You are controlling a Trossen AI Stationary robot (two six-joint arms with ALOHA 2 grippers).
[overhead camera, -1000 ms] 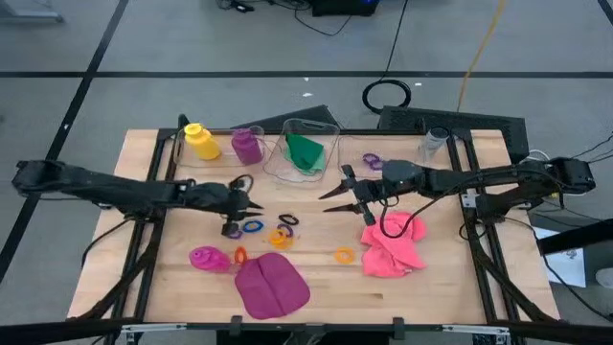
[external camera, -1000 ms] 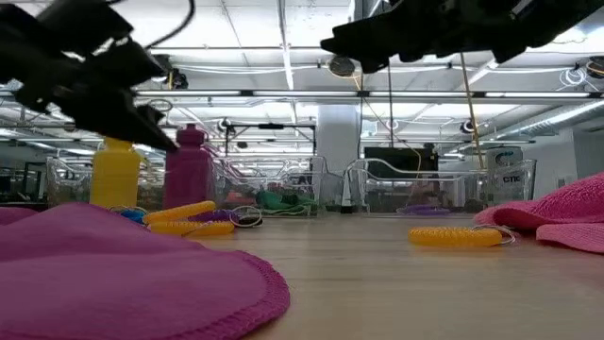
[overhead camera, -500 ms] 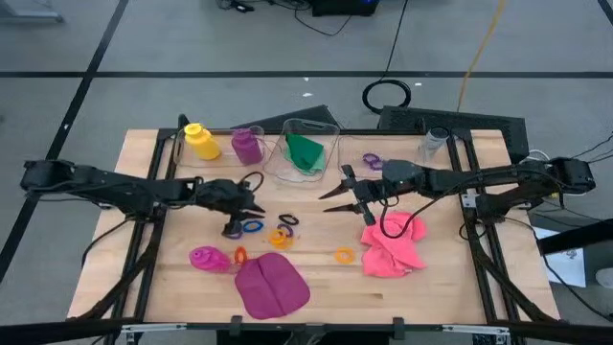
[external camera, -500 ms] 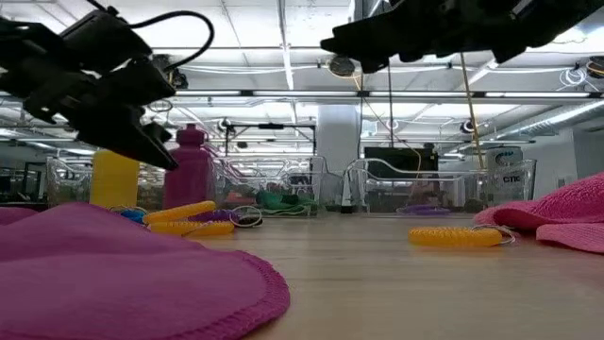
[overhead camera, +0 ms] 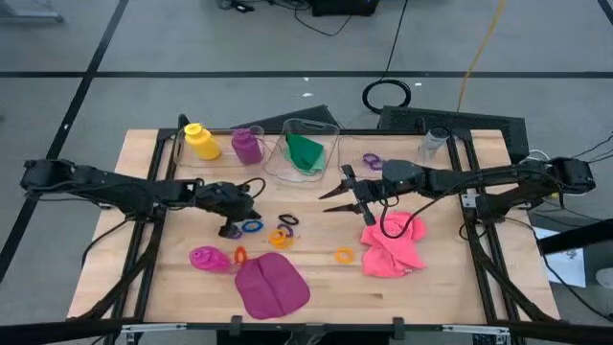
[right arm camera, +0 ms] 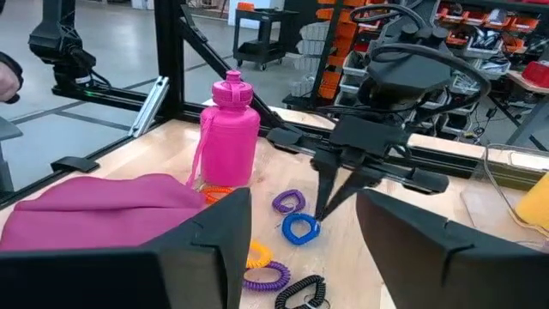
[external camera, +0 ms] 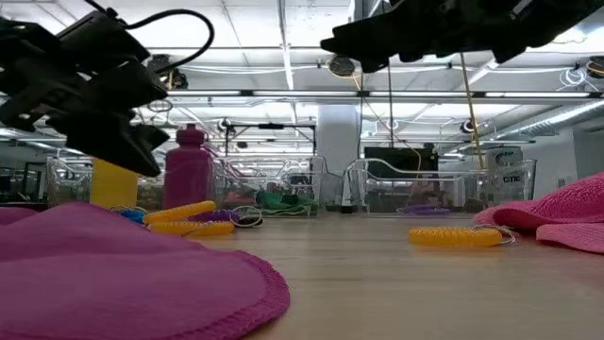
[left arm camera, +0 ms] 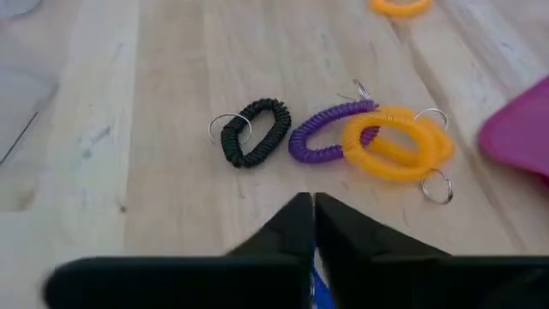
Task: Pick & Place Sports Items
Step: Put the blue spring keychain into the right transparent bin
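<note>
My left gripper (left arm camera: pixel 311 215) is above the table's middle left, shut over a small blue ring (right arm camera: pixel 300 230). A purple ring (right arm camera: pixel 289 202) lies beside it. Just beyond lie a black ring (left arm camera: pixel 251 131) and a purple ring under a yellow one (left arm camera: pixel 396 142). An orange ring (overhead camera: pixel 344 255) lies farther right. My right gripper (overhead camera: pixel 330 199) hangs open above the table's middle, holding nothing. The yellow bottle (overhead camera: pixel 200 141) and purple bottle (overhead camera: pixel 247 145) stand at the far left. The magenta bottle (overhead camera: pixel 207 258) stands upright near the magenta cloth (overhead camera: pixel 271 286). My left gripper holds its two shut fingers above the blue ring, and a sliver of blue (left arm camera: pixel 319 287) shows between them. The fingers slant down at it from the table's left. The ring lies on the table.
A clear bin (overhead camera: pixel 308 144) at the far middle holds a green cloth (overhead camera: pixel 305 151). Another clear bin (overhead camera: pixel 402 149) to its right holds a purple ring (overhead camera: pixel 372 161). A pink cloth (overhead camera: pixel 393 244) lies at the right, below my right arm.
My left gripper has tipped further down toward the blue ring and has shut above it. The ring lies where it was.
</note>
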